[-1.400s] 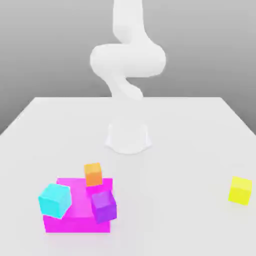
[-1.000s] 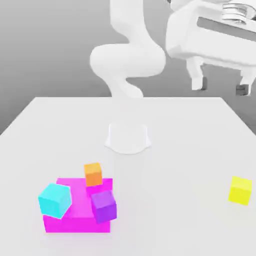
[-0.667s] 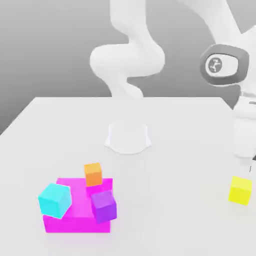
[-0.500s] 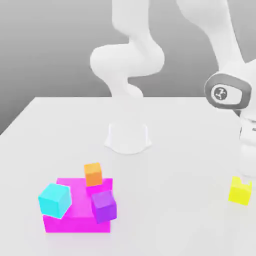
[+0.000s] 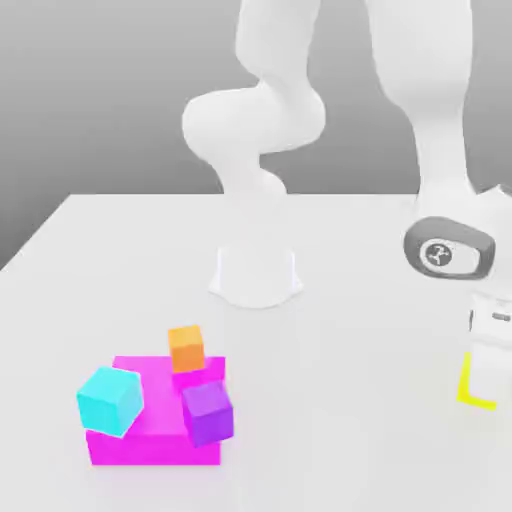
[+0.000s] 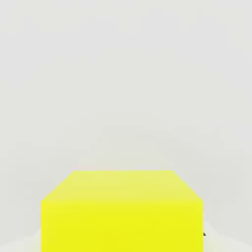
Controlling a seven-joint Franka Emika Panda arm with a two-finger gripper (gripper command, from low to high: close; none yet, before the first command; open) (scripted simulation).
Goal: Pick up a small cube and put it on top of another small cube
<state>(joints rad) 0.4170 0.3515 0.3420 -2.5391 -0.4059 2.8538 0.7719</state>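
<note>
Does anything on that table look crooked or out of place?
Yes: on the magenta slab, the cyan cube overhangs one edge and sits tilted, the purple cube overhangs the front corner, and the orange cube perches at the back edge. The yellow cube sits flat on the table, under the end effector.

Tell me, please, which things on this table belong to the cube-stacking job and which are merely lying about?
Part of the job:
- yellow cube, under the gripper at the exterior view's right
- orange cube and purple cube, possible bases for stacking

Lying about:
- cyan cube, somewhat larger
- magenta slab beneath the cyan and purple cubes
- table
</note>
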